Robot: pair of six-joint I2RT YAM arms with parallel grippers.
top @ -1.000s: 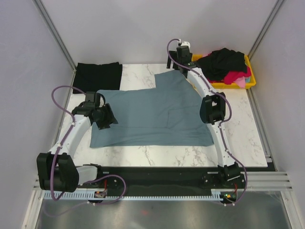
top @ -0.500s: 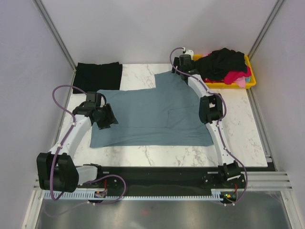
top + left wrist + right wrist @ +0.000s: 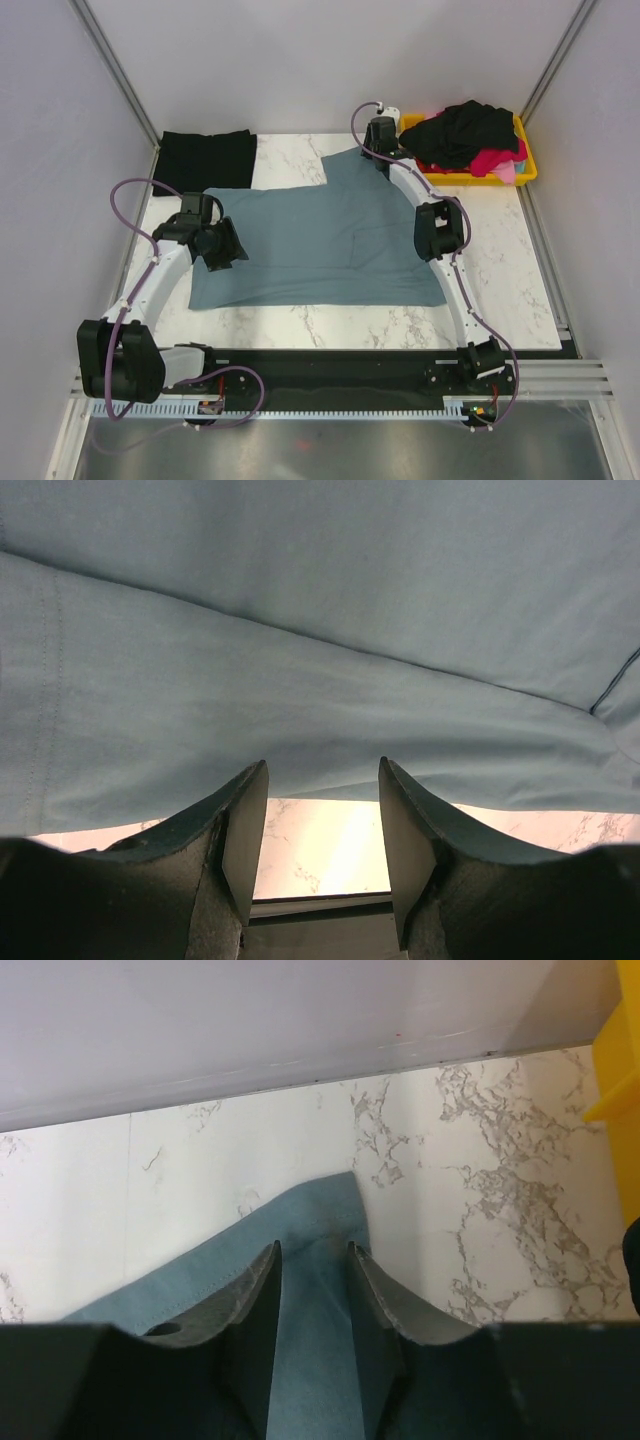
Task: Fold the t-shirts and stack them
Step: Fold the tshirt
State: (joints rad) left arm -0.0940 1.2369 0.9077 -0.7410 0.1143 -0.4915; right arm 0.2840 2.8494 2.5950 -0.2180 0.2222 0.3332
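Change: the right gripper [image 3: 312, 1248] is seen lowered from its hover of a second ago onto the far right corner of the blue-grey t-shirt [image 3: 320, 240], and its jaws are drawn in from wide to narrow.
Right claw: a strip of the shirt's corner is framed between the two narrow fingers; whether the cloth is truly pinched cannot be told.
Left claw: the left gripper [image 3: 322, 763] is kept about half open at the shirt's left edge, as it was a second ago; bare marble is seen through the gap and no cloth is held between the jaws.
Shirt in hand: the blue-grey t-shirt is laid flat mid-table [image 3: 500, 290], one sleeve reaching toward the far edge, its near side already folded in.
Other shirts: a black t-shirt [image 3: 205, 158] is laid folded at the far left corner; a black heap [image 3: 470, 130] and a pink-red shirt [image 3: 490, 160] are left in the yellow bin [image 3: 527, 165].
Meaning: the grasp for the next fold is judged to be under way on the right side only; a matching pinch by the left claw is likely needed before the cloth can be lifted evenly.
Risk: a thin corner hold may be lost once the fabric is pulled.
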